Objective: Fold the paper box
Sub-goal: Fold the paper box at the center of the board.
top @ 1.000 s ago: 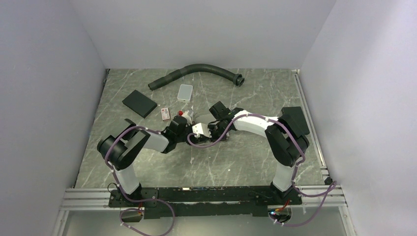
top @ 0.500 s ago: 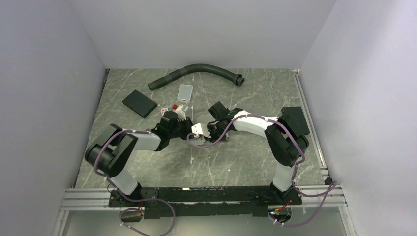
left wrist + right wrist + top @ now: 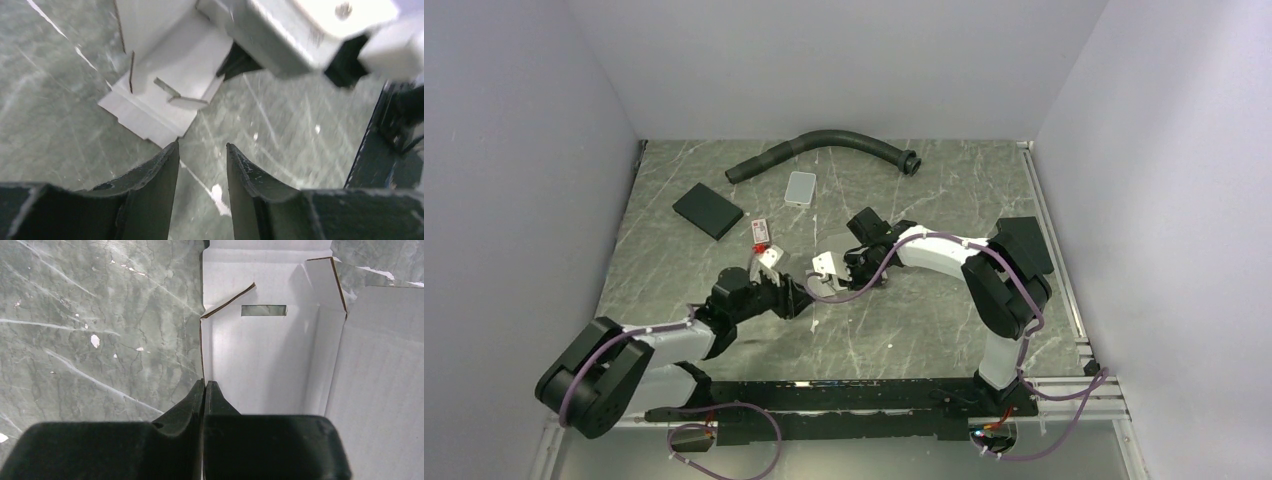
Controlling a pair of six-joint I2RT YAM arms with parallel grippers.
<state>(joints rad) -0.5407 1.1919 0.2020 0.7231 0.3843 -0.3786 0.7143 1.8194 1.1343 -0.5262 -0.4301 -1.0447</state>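
Note:
The paper box (image 3: 270,355) is a white creased sheet with a slot and tabbed flaps, lying partly raised on the marble table. My right gripper (image 3: 205,382) is shut on one thin edge of a panel, with the sheet spreading out to its right. In the top view the right gripper (image 3: 845,268) sits mid-table. My left gripper (image 3: 202,145) is open with only bare table between its fingers, a short way back from the paper box's (image 3: 167,65) stepped corner flap. From above, the left gripper (image 3: 804,298) is slightly raised, near and left of the right one.
A black flat pad (image 3: 707,211), a small red-and-white card (image 3: 762,232) and a light grey tile (image 3: 801,187) lie behind the grippers. A dark corrugated hose (image 3: 824,148) curves along the back. The right arm's white wrist housing (image 3: 300,30) hangs over the box. Walls close three sides.
My left gripper has opened, and the left arm has drawn back toward the near edge, its gripper rising a little but staying near the box. The right arm and its grip have not moved.

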